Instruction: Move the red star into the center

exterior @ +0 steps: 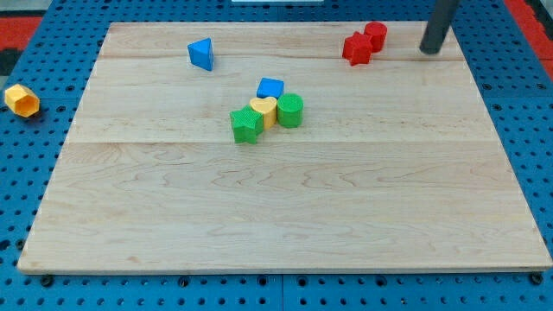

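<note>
The red star (356, 48) lies near the view's top right of the wooden board (285, 216). A second red block (376, 34), roughly round, touches it on its upper right. My tip (430, 50) stands to the right of both red blocks, apart from them, near the board's top right corner. Near the board's middle a cluster sits together: a blue cube (270, 88), a yellow heart (264, 111), a green cylinder (290, 111) and a green star (246, 124).
A blue triangle (201, 53) lies alone at the board's top left. An orange hexagonal block (22, 100) rests off the board on the blue pegboard (34, 173) at the view's left.
</note>
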Available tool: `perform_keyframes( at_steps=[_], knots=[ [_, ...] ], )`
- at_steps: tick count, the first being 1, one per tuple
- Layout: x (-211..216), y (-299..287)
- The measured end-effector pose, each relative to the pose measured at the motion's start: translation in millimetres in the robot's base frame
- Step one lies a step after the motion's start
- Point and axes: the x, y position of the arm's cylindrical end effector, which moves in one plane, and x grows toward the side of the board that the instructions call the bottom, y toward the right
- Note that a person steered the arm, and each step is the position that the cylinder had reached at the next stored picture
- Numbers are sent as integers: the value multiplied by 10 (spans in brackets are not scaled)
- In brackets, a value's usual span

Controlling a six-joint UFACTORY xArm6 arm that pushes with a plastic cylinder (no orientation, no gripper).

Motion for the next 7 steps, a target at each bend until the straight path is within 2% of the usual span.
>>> perform_keyframes(
  at_steps=[1,2,3,4,5,6,7],
  knots=[
    [-269,-532],
    [-2,-1666],
    [334,-1890],
    [-8,-1558],
    [-19,-970],
    [279,-542],
    [379,-812]
  ],
)
